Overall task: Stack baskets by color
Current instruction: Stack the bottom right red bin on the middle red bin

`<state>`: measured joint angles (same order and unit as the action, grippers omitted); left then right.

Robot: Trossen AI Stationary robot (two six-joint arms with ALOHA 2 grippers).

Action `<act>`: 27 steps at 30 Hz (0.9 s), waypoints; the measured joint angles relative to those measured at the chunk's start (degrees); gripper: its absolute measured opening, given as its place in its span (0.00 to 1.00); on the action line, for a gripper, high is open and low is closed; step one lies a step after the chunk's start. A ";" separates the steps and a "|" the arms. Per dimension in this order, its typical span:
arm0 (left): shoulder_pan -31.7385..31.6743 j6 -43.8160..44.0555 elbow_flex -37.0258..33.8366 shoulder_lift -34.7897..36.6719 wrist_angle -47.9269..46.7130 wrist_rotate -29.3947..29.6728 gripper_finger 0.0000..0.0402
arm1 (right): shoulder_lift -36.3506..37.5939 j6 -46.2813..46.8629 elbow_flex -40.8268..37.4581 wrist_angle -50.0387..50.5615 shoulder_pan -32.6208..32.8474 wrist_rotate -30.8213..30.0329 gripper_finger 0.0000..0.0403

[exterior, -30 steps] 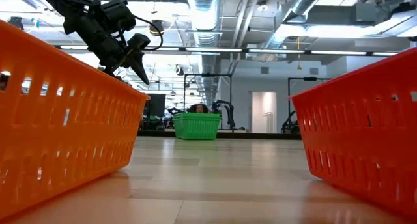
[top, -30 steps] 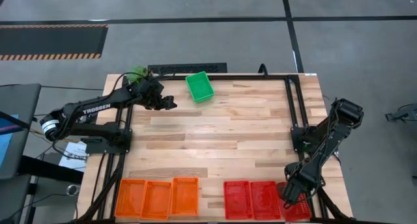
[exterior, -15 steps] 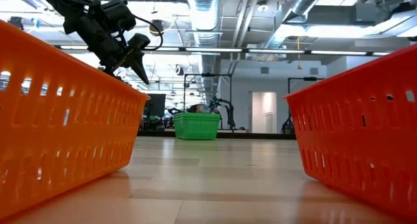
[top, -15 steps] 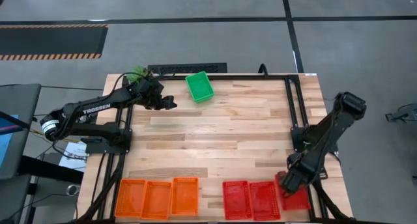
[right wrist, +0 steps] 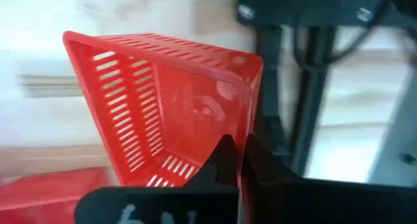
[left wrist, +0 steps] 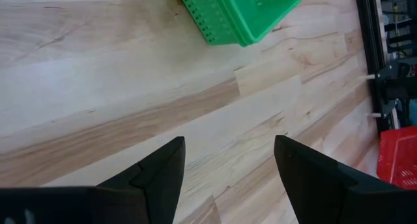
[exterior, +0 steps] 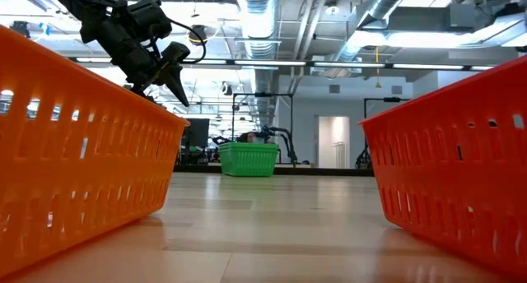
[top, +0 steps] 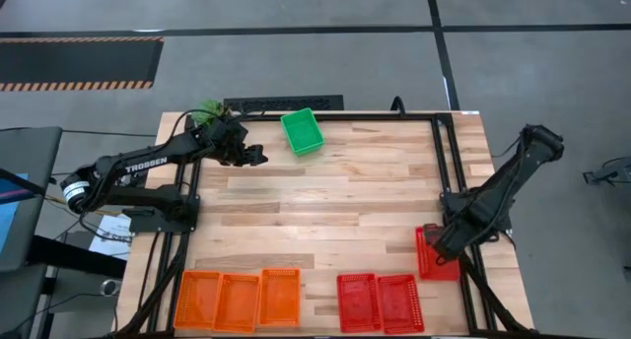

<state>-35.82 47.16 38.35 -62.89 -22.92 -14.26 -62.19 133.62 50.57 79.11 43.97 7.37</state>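
High view, my right claw (top: 441, 248): clamped on the rim of a red basket (top: 432, 254), held tilted at the bench's right edge, close by the black frame rail (top: 443, 171)
High view, red pair (top: 380, 303): two red baskets side by side on the bench's (top: 325, 201) near edge, just left of the one I hold
High view, orange row (top: 238, 299): three orange baskets touching in a row at the near left
High view, green basket (top: 302, 130): alone at the far edge, near a plant (top: 207, 112)
High view, my left claw (top: 254, 156): waits near the far left corner, beside the green basket
Low view: an orange wall (exterior: 78, 151) on the left and a red one on the right crowd the sides; green basket (exterior: 249, 159) far between them
Left wrist view: my fingers (left wrist: 156, 175) stand apart over bare bench; green basket (left wrist: 238, 12) ahead
Right wrist view: my fingers (right wrist: 225, 162) pinched together on the red basket's (right wrist: 159, 110) rim; another red basket lies below it
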 joint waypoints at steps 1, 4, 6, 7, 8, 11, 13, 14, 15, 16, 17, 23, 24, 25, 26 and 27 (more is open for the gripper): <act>0.01 0.00 0.00 0.00 0.01 0.00 0.56 | 0.61 -0.14 0.22 0.01 -0.40 -1.22 0.00; 0.01 0.00 0.00 0.00 0.07 0.02 0.56 | 1.67 -0.72 2.16 0.78 -1.13 -5.24 0.00; 0.01 0.00 0.00 0.00 0.13 0.06 0.56 | 1.91 -1.42 4.15 2.44 -1.44 -7.26 0.00; 0.01 0.00 0.00 0.00 0.15 0.11 0.56 | 1.96 -1.56 5.23 3.59 -1.44 -8.21 0.00; 0.00 0.00 0.00 0.00 0.15 0.26 0.56 | 1.97 -1.69 6.43 4.56 -1.44 -9.31 0.00; 0.01 -0.02 0.00 0.00 0.15 0.86 0.56 | 1.99 -2.43 9.95 5.31 -1.35 -12.69 0.00; 0.01 -0.02 0.00 0.00 0.15 1.02 0.56 | 1.87 -3.70 12.18 4.82 -1.33 -14.87 0.00; 0.01 -0.02 0.00 0.00 0.15 1.03 0.56 | 1.68 -4.81 13.27 4.29 -1.33 -15.80 0.00; 0.01 -0.02 0.00 0.00 0.16 1.03 0.56 | 1.37 -5.92 14.27 3.55 -1.31 -16.78 0.00; 0.01 -0.02 0.00 0.00 0.15 1.01 0.56 | 0.92 -6.79 15.26 2.81 -1.33 -17.78 0.00; 0.01 -0.02 0.00 0.00 0.16 1.01 0.56 | 0.37 -7.74 16.07 1.71 -1.32 -18.66 0.00; 0.01 -0.02 0.00 0.00 0.15 0.99 0.56 | -5.48 -13.55 17.50 -9.21 -0.62 -19.56 0.00; -0.01 -0.02 0.00 0.00 0.15 0.98 0.56 | -6.62 -14.21 17.50 -11.18 -0.23 -19.56 0.00; 0.01 -0.02 0.00 0.00 0.15 0.99 0.56 | -7.82 -14.66 17.50 -13.08 0.26 -19.56 0.00; 0.01 -0.02 0.00 0.00 0.13 0.98 0.56 | -9.00 -15.07 17.50 -14.93 0.76 -19.56 0.00; 0.00 -0.02 0.00 0.00 0.12 0.97 0.56 | -10.13 -15.21 17.50 -16.64 1.24 -19.55 0.00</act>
<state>-35.81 47.13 38.35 -62.89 -22.80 -13.29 -72.32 118.41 68.07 62.47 45.20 -12.18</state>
